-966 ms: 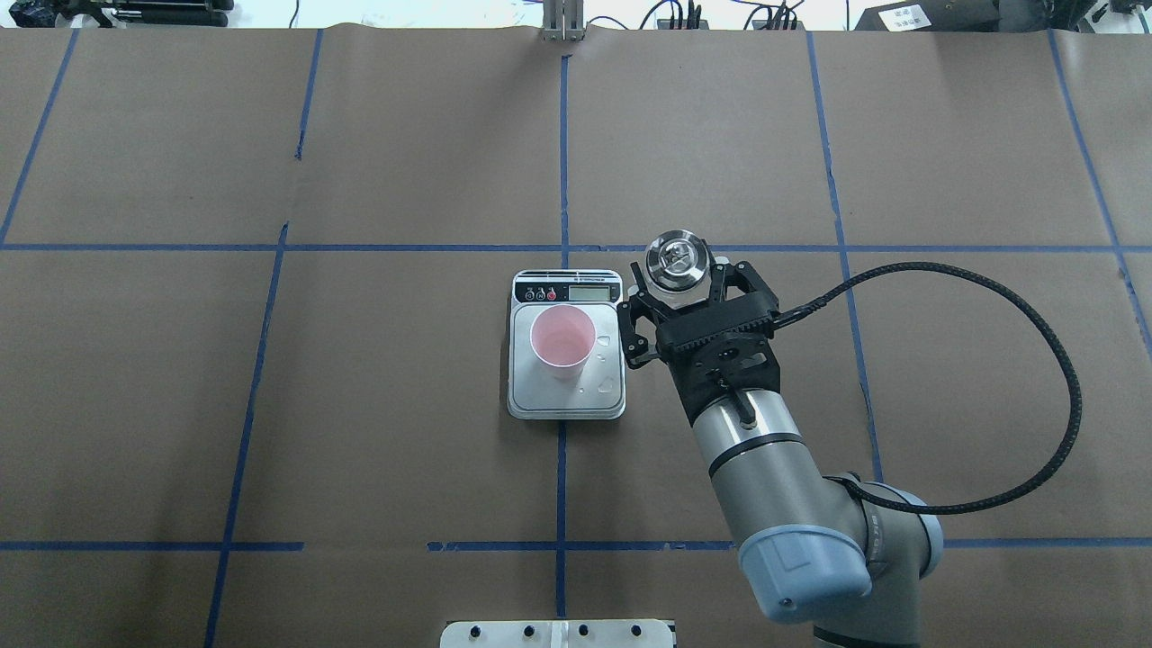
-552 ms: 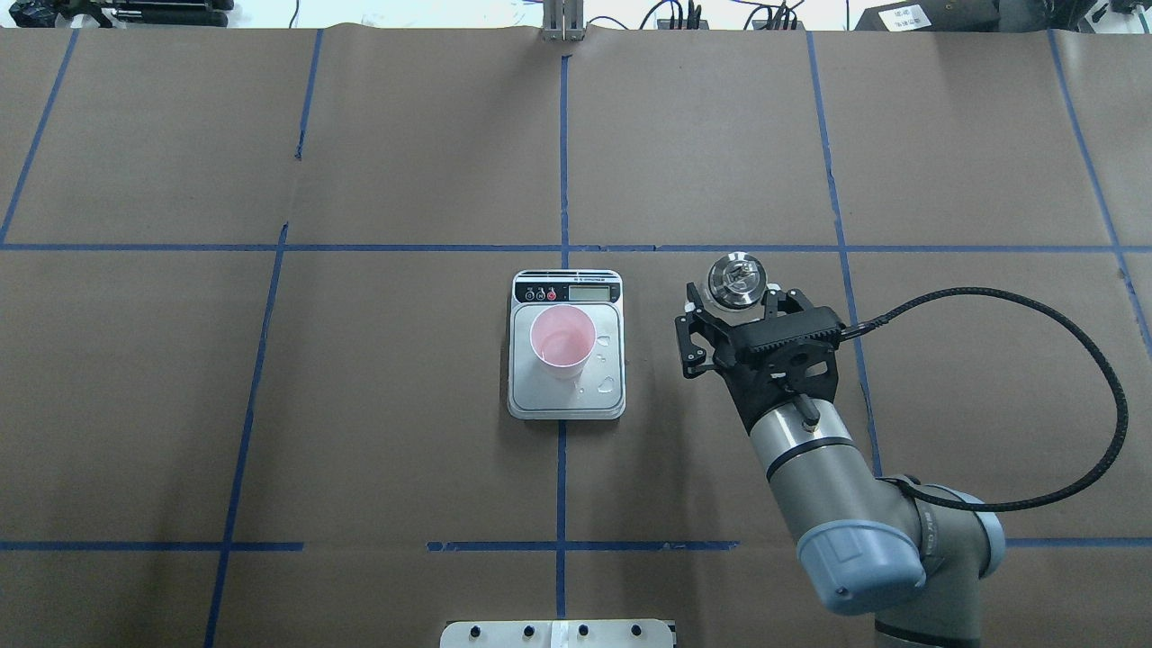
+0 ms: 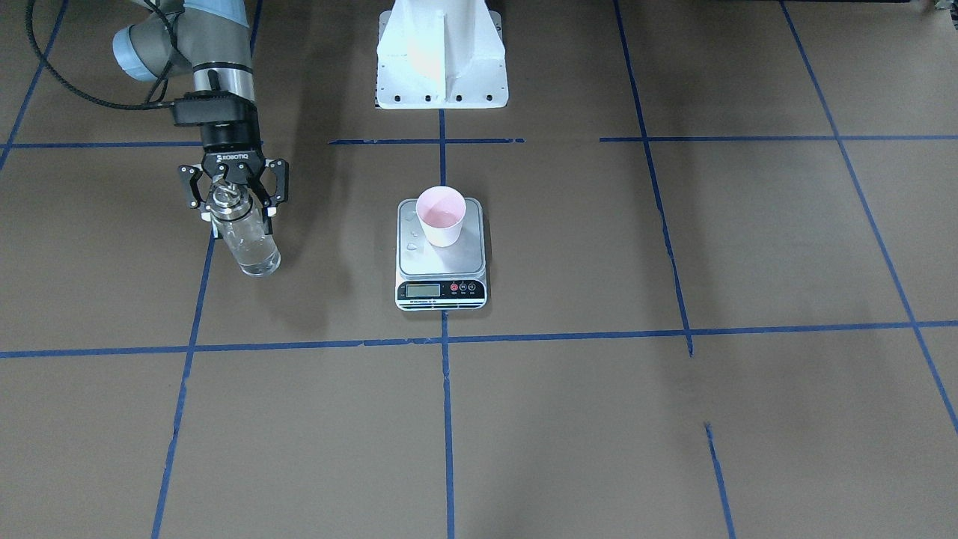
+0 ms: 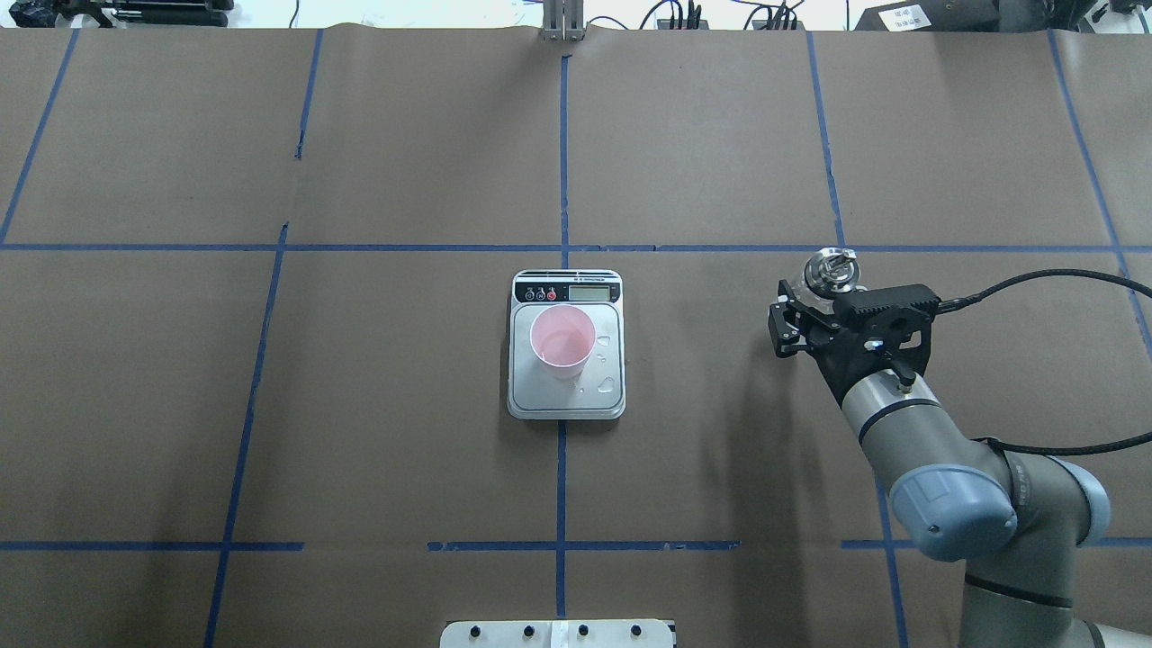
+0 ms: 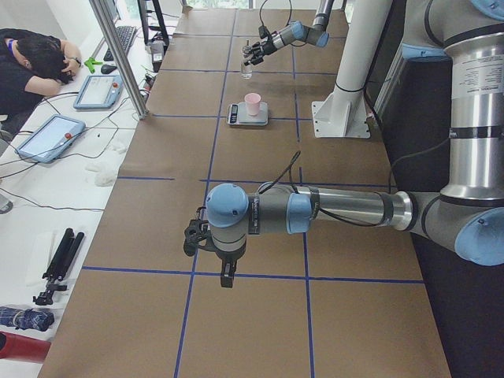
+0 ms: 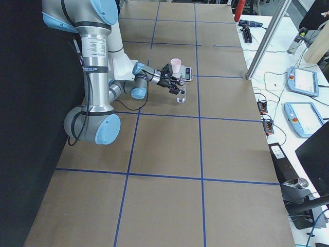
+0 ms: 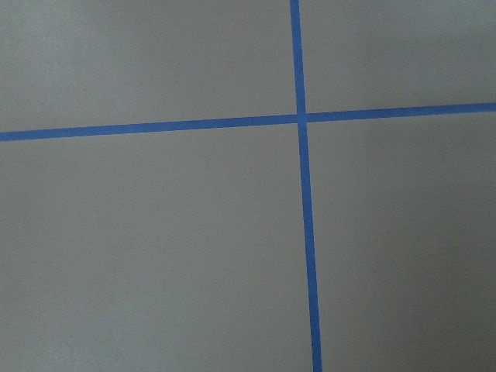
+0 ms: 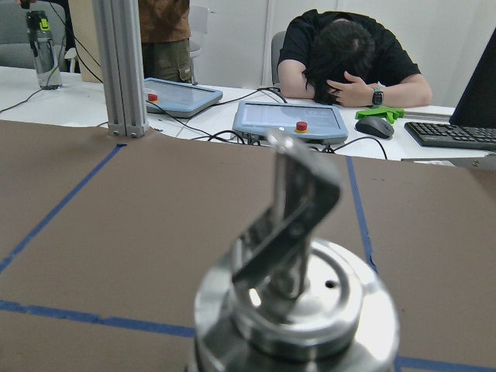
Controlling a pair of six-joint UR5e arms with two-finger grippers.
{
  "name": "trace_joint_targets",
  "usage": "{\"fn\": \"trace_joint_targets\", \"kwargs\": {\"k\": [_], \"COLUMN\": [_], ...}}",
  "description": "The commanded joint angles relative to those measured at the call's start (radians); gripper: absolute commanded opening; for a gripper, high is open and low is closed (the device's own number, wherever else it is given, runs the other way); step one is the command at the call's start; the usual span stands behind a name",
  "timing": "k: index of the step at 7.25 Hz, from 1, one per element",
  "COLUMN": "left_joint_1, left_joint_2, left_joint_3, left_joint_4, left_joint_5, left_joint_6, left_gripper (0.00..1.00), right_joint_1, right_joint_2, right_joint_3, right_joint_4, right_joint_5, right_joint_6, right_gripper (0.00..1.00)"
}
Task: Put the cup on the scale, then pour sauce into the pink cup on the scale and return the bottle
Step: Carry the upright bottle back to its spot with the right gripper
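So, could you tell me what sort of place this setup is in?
Most likely a robotics lab or test cell: the table is covered in brown paper gridded with blue tape, teach pendants lie on a white side bench, and a person slumps there beside a keyboard.

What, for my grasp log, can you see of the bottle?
The bottle is clear glass, cylindrical, with a shiny metal collar and bent metal spout. It is roughly upright, held at the neck by the right gripper, apart from the scale, on the robot's right. Whether its base touches the table is unclear.
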Motion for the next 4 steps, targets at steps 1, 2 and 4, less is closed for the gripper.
{"fn": "trace_joint_targets", "kwargs": {"k": [1,2,4], "left_joint_1": [0.0,0.002,0.002], "left_joint_2": [-0.001,-0.002,-0.002], "left_joint_3": [-0.003,-0.003,-0.003], "left_joint_4": [0.0,-0.002,-0.012], "left_joint_5": [0.0,0.0,0.0], "left_joint_6": [0.0,0.0,0.0], "left_gripper": [1.0,1.0,1.0], "right_joint_1": [0.018,0.018,0.018], "right_joint_2": [-0.059,-0.064,-0.079], "right_joint_3": [0.005,0.015,0.021], "right_joint_4": [0.0,-0.003,-0.011], "right_joint_5": [0.077,0.095,0.099], "right_joint_6": [0.059,0.102,0.12], "right_gripper": [0.0,0.0,0.0]}}
